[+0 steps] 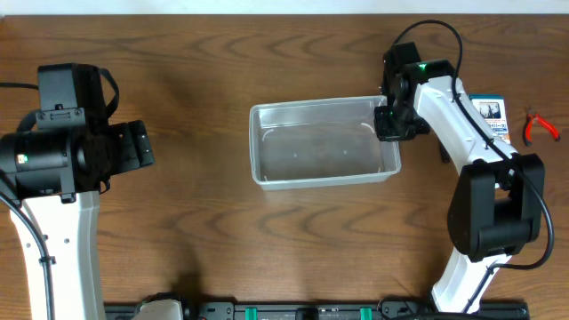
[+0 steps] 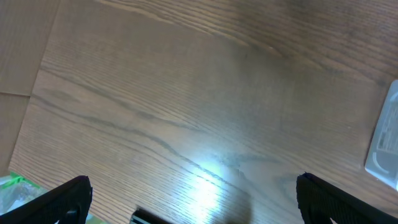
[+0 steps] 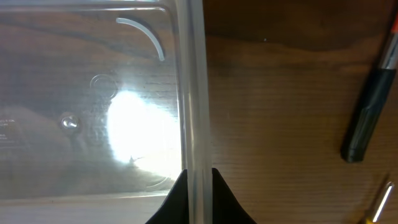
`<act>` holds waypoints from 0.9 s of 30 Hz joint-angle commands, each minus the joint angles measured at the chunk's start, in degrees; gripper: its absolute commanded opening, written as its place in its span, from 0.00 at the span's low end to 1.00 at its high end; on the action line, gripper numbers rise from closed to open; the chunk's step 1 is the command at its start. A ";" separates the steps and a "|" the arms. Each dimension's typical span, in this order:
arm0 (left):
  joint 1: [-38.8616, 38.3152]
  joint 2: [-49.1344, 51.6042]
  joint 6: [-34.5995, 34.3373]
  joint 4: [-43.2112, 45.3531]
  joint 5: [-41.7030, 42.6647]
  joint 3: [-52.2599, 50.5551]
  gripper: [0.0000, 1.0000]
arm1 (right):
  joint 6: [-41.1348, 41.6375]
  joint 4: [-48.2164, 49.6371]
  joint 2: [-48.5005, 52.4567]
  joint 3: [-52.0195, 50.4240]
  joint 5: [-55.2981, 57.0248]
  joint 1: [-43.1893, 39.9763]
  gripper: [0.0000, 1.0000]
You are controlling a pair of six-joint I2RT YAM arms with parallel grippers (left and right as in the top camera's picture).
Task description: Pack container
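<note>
The container (image 1: pixel 267 147) is a clear rectangular plastic tub with a thick rim, standing in the middle of the table, with nothing inside it. My right gripper (image 1: pixel 389 123) is shut on its right rim; in the right wrist view the two black fingers (image 3: pixel 199 186) pinch the container's rim (image 3: pixel 194 93) from both sides. My left gripper (image 1: pixel 142 144) is open and holds nothing, well left of the container; its fingers (image 2: pixel 193 202) hang over bare table, and the container's edge (image 2: pixel 385 137) shows at the far right.
A small blue-and-white box (image 1: pixel 491 118) and red-handled pliers (image 1: pixel 540 127) lie at the right edge. A black pen-like tool (image 3: pixel 372 102) and a yellow-tipped tool (image 3: pixel 380 208) lie right of the container. Something green (image 2: pixel 11 190) lies by my left finger.
</note>
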 commanded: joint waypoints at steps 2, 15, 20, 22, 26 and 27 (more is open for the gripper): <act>0.28 0.09 -0.57 -0.39 -0.44 0.35 0.98 | 5.51 0.55 1.22 -1.14 3.65 -0.04 0.05; 0.28 0.09 -0.57 -0.39 -0.44 0.35 0.98 | 3.67 1.57 1.22 -1.14 3.54 0.15 0.07; 0.31 0.09 -0.57 -0.39 -0.44 0.35 0.98 | 3.19 1.88 1.22 -1.14 3.67 0.15 0.07; 0.28 0.09 -0.57 -0.39 -0.44 0.35 0.98 | 1.95 2.19 1.22 -1.14 3.67 0.15 0.08; 0.28 0.09 -0.55 -0.39 -0.44 0.35 0.98 | -0.15 2.14 1.22 -1.14 3.72 0.15 0.08; 0.28 0.09 -0.55 -0.39 -0.44 0.35 0.98 | -0.42 2.14 1.22 -1.14 3.72 0.15 0.08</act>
